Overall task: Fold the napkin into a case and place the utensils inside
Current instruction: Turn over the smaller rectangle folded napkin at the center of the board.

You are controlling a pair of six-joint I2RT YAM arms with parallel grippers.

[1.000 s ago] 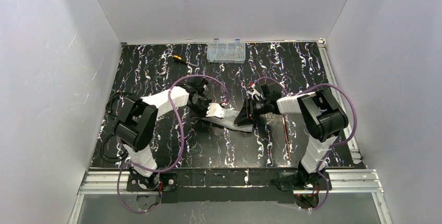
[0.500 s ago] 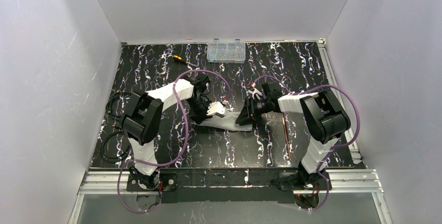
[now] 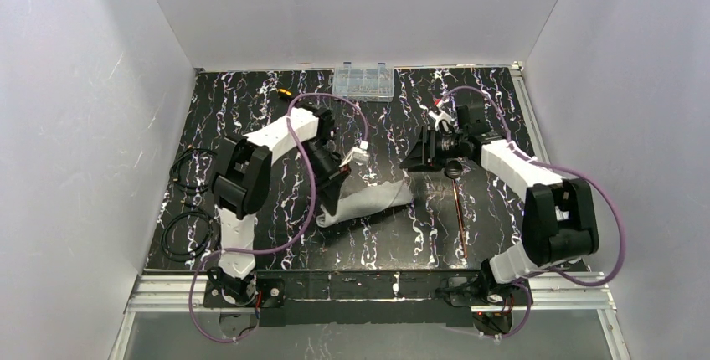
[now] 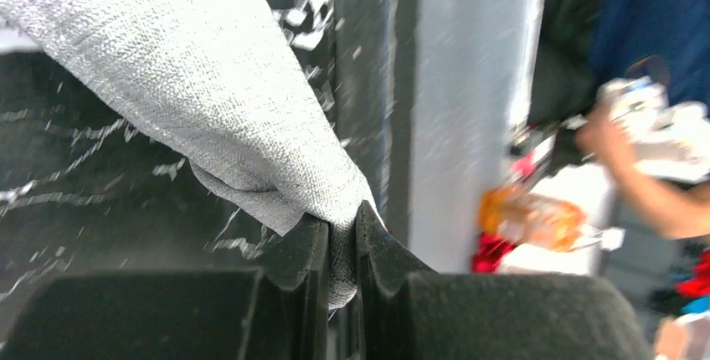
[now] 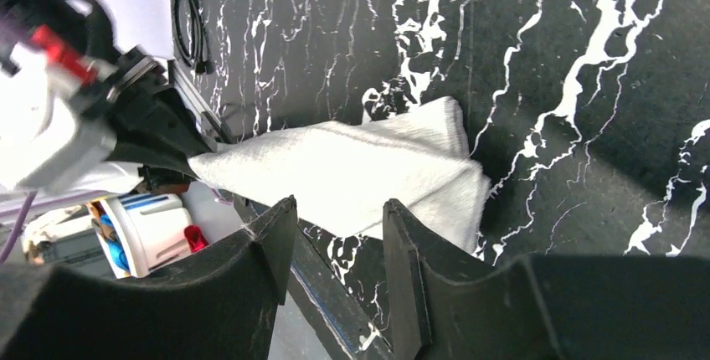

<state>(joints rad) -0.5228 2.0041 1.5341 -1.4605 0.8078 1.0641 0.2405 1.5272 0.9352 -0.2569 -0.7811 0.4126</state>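
Left wrist view: the left gripper (image 4: 342,228) pinches one napkin (image 4: 218,117) corner, raised above the table (image 3: 377,243), the rest lying mid-table; the right gripper (image 5: 338,209) gapes empty near the utensils (image 3: 457,209); I'd lay the fold slowly, edges aligned.

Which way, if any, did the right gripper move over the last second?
Yes. In the top view, the right gripper has come off the napkin and moved toward the table's far edge, nearer the clear box.

The top view looks steeply down from behind; both wrist views (close, past their fingers (image 4: 295,253)) share the napkin (image 4: 209,109).
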